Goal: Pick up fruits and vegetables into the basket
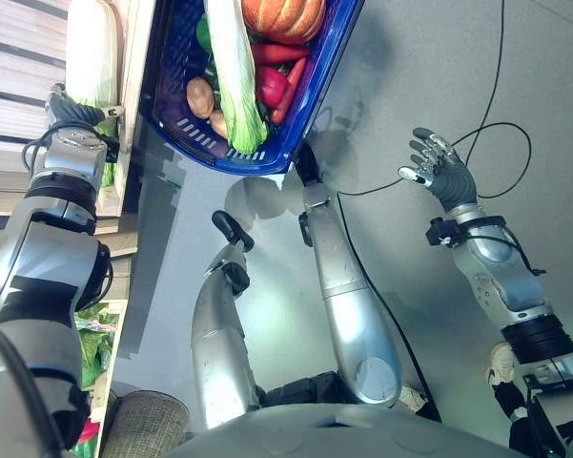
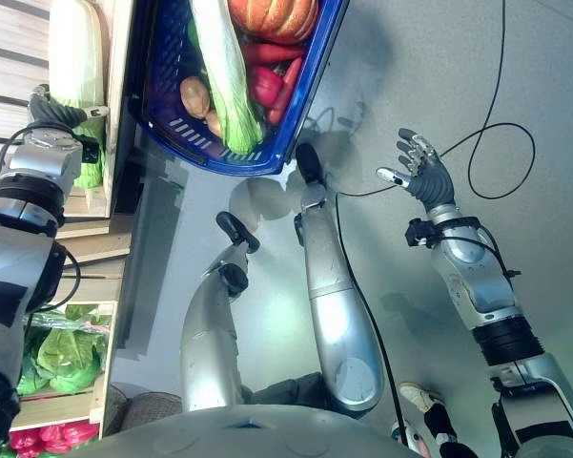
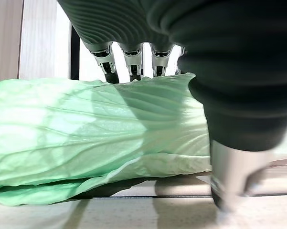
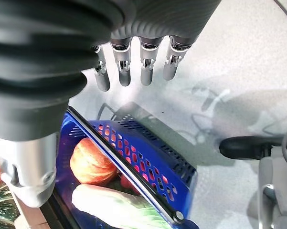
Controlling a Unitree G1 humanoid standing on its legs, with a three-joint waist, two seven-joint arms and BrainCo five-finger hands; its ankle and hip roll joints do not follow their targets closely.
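We have our left hand [image 1: 74,112] on the wooden shelf [image 1: 133,76] at about ten o'clock in the head views, laid over a pale green napa cabbage [image 1: 91,48]. In its wrist view the fingers [image 3: 131,62] reach over the far side of the leafy body [image 3: 86,138] and the thumb [image 3: 234,176] comes down the near side, so we read the hand as still open around the cabbage, though contact under the leaves is hidden. The cabbage's long axis runs along the shelf edge, twelve to six in the head views, one end under our left hand and the other pointing toward twelve, so we take it crosswise. The blue basket [image 1: 315,95] sits on the floor just beside the shelf, toward three o'clock from this hand, already holding another cabbage [image 1: 231,67], a pumpkin [image 1: 284,16], a potato [image 1: 200,96] and red vegetables. The left arm is plainly the nearer one. Our right hand [image 1: 439,167] hangs over bare floor at three o'clock, fingers spread, holding nothing.
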